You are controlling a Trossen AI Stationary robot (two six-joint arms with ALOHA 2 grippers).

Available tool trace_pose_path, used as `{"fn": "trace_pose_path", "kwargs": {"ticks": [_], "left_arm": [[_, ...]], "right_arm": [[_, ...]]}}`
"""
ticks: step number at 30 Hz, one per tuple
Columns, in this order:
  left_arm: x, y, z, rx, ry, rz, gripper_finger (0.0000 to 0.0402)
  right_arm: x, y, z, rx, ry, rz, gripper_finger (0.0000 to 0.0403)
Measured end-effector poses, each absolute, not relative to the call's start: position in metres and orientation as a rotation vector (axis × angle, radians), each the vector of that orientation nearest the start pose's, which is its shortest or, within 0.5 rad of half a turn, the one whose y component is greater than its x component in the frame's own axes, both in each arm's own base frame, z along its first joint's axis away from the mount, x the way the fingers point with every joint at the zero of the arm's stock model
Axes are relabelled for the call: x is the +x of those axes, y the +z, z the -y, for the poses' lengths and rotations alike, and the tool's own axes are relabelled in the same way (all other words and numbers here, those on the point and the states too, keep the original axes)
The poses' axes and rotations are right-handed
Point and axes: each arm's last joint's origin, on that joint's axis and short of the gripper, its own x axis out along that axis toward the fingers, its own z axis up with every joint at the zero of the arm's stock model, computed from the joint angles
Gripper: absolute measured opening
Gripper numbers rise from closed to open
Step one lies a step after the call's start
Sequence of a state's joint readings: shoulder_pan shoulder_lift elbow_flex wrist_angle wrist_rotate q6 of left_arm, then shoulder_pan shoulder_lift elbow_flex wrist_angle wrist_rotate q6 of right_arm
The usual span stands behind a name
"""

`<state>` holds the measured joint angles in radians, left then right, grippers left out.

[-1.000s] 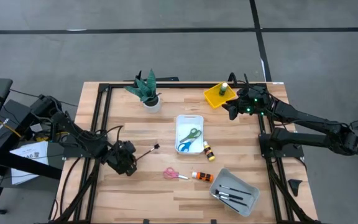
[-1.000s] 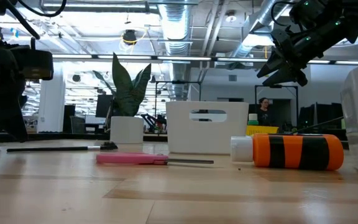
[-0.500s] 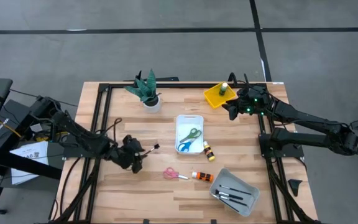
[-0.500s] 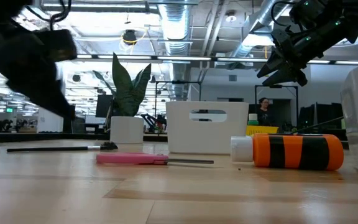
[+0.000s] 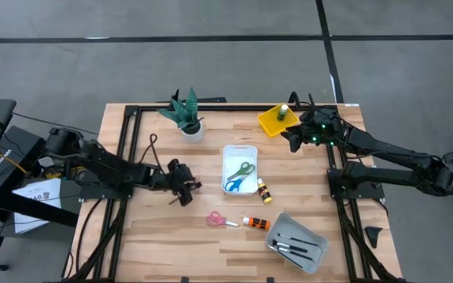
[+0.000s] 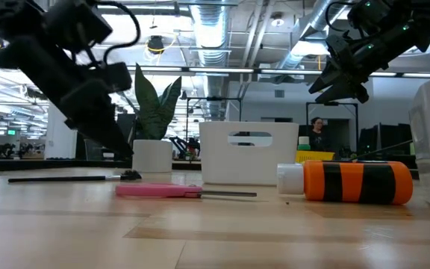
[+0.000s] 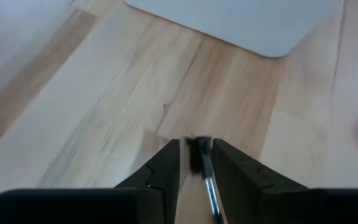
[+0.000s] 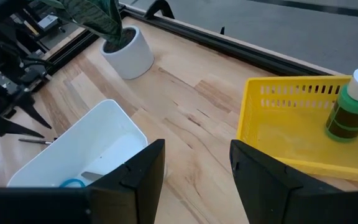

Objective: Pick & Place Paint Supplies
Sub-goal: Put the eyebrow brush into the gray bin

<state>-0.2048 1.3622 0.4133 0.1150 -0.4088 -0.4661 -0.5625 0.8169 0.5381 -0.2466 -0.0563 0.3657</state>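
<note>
Left gripper (image 7: pixel 194 163), low over mid-table left of the white tray (image 5: pixel 239 168), straddles the brush (image 7: pixel 204 167) lying on the table, fingers (image 7: pixel 163 171) narrowly parted. Pink scissors (image 5: pixel 219 220) and orange bottle (image 5: pixel 255 223) lie nearer the front edge. Right gripper (image 8: pixel 194 163) hangs spread by the yellow tray (image 5: pixel 275 120) at the back-right corner.

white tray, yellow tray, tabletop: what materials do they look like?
White tray: likely moulded plastic, smooth matte walls, rounded corners. Yellow tray: likely plastic too, glossy, with slotted wall. Tabletop: wood, pale planks with visible grain and seams, light sheen.
</note>
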Motion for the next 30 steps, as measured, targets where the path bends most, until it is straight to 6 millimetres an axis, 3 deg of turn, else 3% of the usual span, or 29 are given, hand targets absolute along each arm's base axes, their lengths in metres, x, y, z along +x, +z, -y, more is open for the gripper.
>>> {"fn": "trace_pose_path", "kwargs": {"ticks": [9, 30], "left_arm": [[0.226, 0.113, 0.034, -0.209, 0.365, -0.74, 0.0084], [0.226, 0.112, 0.033, -0.196, 0.39, -0.743, 0.0083]], "right_arm": [[0.149, 0.237, 0.092, 0.507, -0.584, -0.421, 0.0177], [0.149, 0.237, 0.092, 0.504, -0.583, -0.421, 0.0177]]}}
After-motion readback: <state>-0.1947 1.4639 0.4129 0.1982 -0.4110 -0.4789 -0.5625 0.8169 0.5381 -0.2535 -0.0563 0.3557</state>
